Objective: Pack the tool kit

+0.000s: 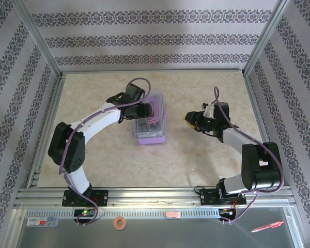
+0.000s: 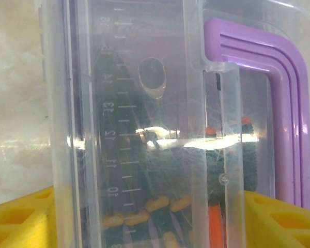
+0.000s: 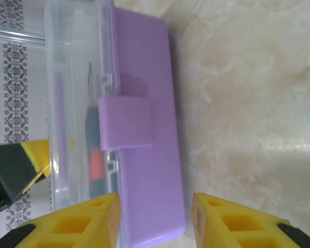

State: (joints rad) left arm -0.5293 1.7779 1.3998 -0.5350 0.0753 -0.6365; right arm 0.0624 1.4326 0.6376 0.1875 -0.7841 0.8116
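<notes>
The tool kit's lilac case [image 1: 151, 129] stands in the middle of the table, with its clear lid [image 2: 144, 103] down and its purple handle [image 2: 279, 77] on top. Screwdrivers [image 2: 165, 206] with orange, yellow and black handles lie inside. My left gripper [image 1: 143, 111] grips the case from above, with a yellow finger [image 2: 20, 222] at each side. My right gripper [image 1: 191, 119] hovers open to the right of the case, a short way off. It faces the case's purple base [image 3: 150, 77] and latch [image 3: 126, 121], with nothing between its fingers [image 3: 232, 222].
Aluminium rails [image 1: 144, 195] and patterned walls enclose the marbled table [image 1: 206, 165]. On the grey shelf in front of the arm bases lie a red pen [image 1: 267, 226] and an orange ring [image 1: 119, 222]. Bare tabletop lies in front of the case and between it and the right gripper.
</notes>
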